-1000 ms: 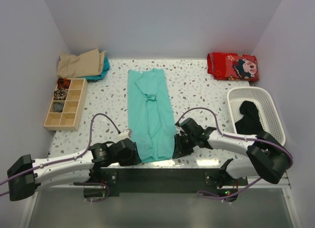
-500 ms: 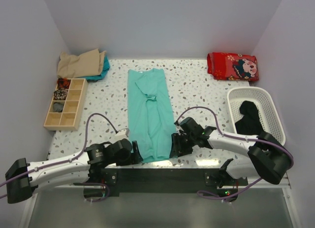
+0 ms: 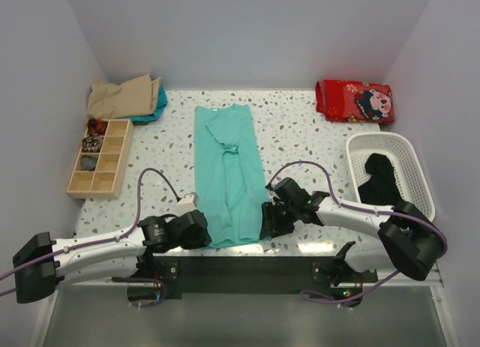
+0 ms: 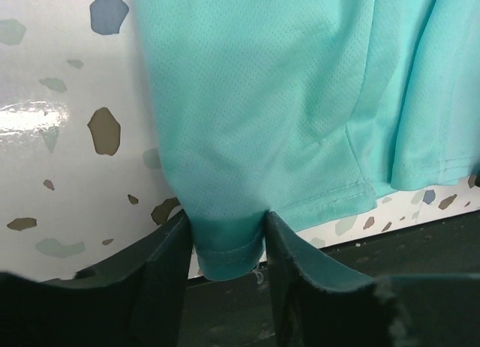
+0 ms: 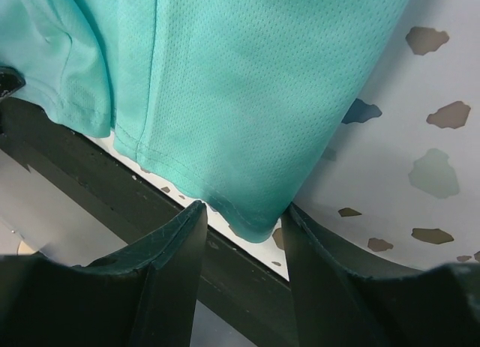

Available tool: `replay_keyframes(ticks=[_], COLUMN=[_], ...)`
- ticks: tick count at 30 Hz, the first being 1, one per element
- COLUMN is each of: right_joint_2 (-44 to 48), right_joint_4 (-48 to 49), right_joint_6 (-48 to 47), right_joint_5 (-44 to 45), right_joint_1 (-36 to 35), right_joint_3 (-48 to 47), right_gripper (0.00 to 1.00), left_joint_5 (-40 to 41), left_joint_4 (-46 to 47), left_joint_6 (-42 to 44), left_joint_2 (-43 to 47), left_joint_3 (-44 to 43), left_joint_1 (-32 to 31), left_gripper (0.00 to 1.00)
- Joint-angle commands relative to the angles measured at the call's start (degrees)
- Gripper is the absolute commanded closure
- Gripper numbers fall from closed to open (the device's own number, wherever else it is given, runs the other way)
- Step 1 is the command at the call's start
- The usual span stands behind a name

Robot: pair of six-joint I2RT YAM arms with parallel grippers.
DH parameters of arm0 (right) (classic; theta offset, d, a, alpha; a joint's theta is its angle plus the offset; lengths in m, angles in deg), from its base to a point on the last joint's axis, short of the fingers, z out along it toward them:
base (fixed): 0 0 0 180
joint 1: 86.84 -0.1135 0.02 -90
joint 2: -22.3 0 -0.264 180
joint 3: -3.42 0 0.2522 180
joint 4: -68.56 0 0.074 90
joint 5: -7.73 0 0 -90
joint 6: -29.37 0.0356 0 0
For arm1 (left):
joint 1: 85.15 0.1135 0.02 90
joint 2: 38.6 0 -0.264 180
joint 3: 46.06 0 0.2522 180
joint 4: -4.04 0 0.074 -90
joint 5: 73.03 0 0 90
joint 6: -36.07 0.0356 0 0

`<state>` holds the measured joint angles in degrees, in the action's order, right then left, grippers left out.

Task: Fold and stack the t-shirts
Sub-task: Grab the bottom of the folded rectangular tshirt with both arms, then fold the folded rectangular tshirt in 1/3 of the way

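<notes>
The left pincer (image 4: 227,231) is closing around the near-left hem corner of the teal t-shirt (image 3: 229,174); the right pincer (image 5: 244,216) stands half-wide astride its near-right corner on the bench (image 3: 307,137).

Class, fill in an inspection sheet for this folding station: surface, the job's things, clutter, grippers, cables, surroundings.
Surface: speckled table, glossy at the near edge.
Job's things: teal t-shirt lies flat, folded lengthwise, collar at the far end; tan garment piled far left over something teal; black garment in the white basket.
Clutter: wooden tray with small items in its far compartments; red printed cloth far right.
Grippers: left gripper straddles the shirt's near-left hem corner; right gripper straddles the near-right corner, grip unclear.
Cables: purple cables arch over both arms.
Surroundings: plain pale walls; nothing else seen.
</notes>
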<state>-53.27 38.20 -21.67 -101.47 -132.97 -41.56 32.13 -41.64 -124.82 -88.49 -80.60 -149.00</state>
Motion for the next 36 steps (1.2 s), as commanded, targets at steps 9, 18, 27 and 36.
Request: replay_keyframes(ticks=[9,18,27,36], right_joint_2=[-1.1,2.8,2.7,-5.2], right_joint_4=[0.5,2.3,-5.3,-9.4], right_joint_6=[-1.1,-2.5,-9.4,-17.2], right_joint_5=[1.8,1.9,7.5,15.1], right_joint_1=[-0.1,-0.1,0.0,0.1], right_joint_3=[-0.6,-2.5,-13.2,-25.5], right_gripper=[0.77,1.0,1.0,1.0], left_joint_5=[-1.1,-0.9,7.6,11.0], left_joint_4=[3.4,5.1,-0.1,0.3], left_joint_6=[1.3,5.7,12.2,18.1], left_joint_2=[0.0,-1.2,-3.6,-8.3], left_joint_3=[2.1,-0.9,-13.5,-20.0], left_joint_1=[-0.3,-0.3,-0.2,6.0], left_gripper=[0.84,1.0,0.99,0.94])
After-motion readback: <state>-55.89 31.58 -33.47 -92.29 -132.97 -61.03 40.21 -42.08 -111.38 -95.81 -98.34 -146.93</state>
